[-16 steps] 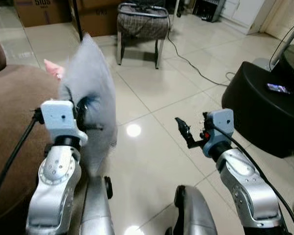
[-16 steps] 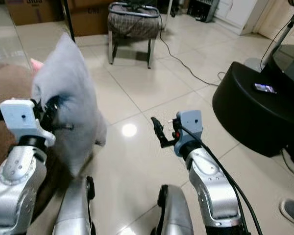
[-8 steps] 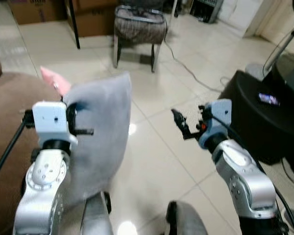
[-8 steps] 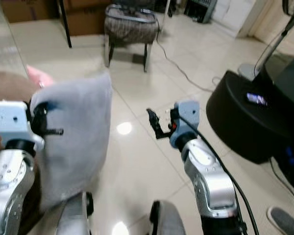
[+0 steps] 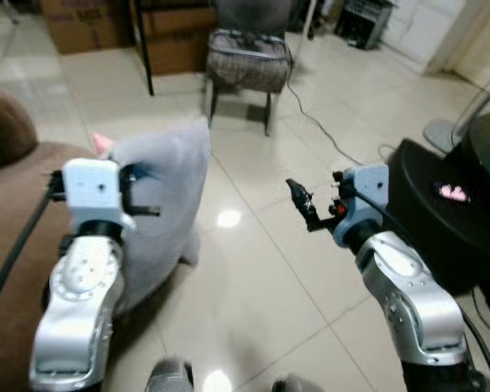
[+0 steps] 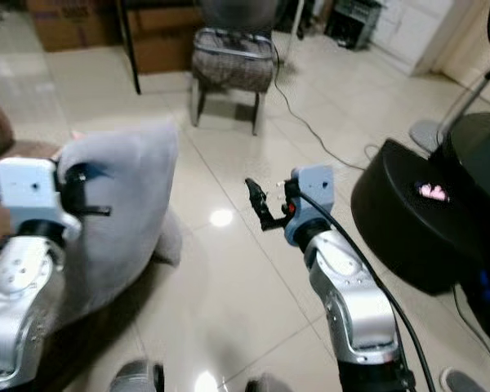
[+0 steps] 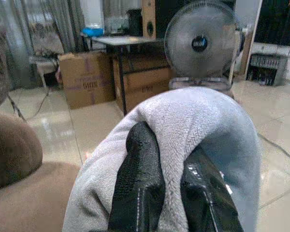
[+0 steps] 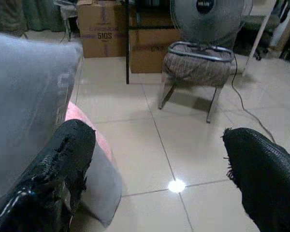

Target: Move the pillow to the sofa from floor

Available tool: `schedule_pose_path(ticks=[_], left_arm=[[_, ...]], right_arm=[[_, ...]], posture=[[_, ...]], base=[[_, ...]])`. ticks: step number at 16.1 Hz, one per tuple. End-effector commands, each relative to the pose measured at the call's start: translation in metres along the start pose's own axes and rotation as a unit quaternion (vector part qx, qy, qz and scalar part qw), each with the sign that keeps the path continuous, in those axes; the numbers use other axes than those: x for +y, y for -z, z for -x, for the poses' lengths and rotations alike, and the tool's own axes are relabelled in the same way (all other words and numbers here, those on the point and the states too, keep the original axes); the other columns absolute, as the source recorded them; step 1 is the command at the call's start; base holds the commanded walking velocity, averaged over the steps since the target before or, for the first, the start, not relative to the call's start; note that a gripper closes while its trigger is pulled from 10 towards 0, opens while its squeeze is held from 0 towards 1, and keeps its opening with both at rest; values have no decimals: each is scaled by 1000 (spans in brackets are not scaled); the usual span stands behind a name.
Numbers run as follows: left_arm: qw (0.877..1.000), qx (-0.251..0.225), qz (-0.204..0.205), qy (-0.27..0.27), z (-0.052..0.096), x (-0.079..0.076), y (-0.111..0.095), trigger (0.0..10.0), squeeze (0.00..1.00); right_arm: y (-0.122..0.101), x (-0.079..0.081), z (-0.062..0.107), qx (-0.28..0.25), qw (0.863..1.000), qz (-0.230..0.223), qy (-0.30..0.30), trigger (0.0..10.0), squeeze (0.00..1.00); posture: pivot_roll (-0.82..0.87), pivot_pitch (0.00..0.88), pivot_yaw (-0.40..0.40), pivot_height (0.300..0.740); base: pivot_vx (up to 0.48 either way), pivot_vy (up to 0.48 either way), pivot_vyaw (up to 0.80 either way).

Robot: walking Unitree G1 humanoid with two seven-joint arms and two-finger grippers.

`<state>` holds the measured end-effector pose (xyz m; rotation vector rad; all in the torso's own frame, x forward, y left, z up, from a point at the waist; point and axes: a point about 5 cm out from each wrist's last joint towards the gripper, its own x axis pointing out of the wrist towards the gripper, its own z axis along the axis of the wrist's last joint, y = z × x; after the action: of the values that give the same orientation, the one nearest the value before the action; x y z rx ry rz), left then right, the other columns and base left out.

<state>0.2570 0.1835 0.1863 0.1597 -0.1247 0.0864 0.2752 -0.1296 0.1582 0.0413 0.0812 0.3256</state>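
Note:
A grey fleece pillow [image 5: 167,208] hangs at the edge of the brown sofa [image 5: 16,220], its lower part draped down toward the floor. My left gripper [image 7: 171,181] is shut on the pillow's upper edge, both black fingers [image 7: 140,183] pinching a fold of fabric. A pink corner [image 5: 104,144] pokes out behind the pillow. My right gripper [image 5: 300,200] is held out over the tiled floor to the right of the pillow, open and holding nothing; in the right wrist view its fingers [image 8: 58,169] stand wide apart with the pillow [image 8: 24,111] beside them.
A checked stool [image 5: 249,69] with metal legs stands ahead, with a cable [image 5: 327,131] running across the tiles. Cardboard boxes [image 5: 90,28] line the back. A black round unit [image 5: 465,212] sits at the right. A fan [image 7: 200,46] stands on the stool.
The camera has shifted and tilted. The pillow has been lifted higher, still held by my left gripper. The right gripper stays open in about the same place.

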Motion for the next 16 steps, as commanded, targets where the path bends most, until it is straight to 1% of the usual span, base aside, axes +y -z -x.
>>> schedule_pose_path(ticks=[1, 2, 5, 6, 9, 11, 14, 16], left_arm=[[1000, -30, 3, 3, -1, -6, -9, 10000, 0], [1000, -26, 12, -2, -1, -7, -8, 10000, 0], [1000, -26, 4, -3, -1, -7, -7, 10000, 0], [999, -31, -2, -7, 0, -6, -8, 10000, 0], [999, -36, -4, -8, 1, -3, -10, 10000, 0], [999, -36, -8, -13, 0, 0, -10, 10000, 0], [999, -38, -7, -15, 0, 1, -11, 10000, 0], [999, -37, -5, -20, -1, 3, -11, 10000, 0]], right_arm=[[-4, -6, 1, -7, 1000, 11, 11, 10000, 0], [-4, -6, 1, -6, 1000, 13, 10, 10000, 0], [-5, -5, -1, -7, 1000, 15, 8, 10000, 0], [-6, -4, -3, -9, 1000, 7, 6, 10000, 0], [0, 1, -5, 9, 1000, 15, -23, 10000, 0], [-1, 6, -7, 8, 999, 25, -44, 10000, 0], [-1, 11, -8, 10, 997, 32, -63, 10000, 0], [-1, 10, -10, 9, 998, 36, -60, 10000, 0]], posture=[[120, 0, -116, 740], [119, 0, -120, 740], [121, 0, -124, 740], [129, 0, -129, 740], [135, 0, -129, 740], [139, 0, -129, 740], [141, 0, -133, 740], [141, 0, -134, 740]], base=[[0, 0, 0], [0, 0, 0], [0, 0, 0], [0, 0, 0], [0, 0, 0], [0, 0, 800], [283, 0, 800], [366, 0, 800]])
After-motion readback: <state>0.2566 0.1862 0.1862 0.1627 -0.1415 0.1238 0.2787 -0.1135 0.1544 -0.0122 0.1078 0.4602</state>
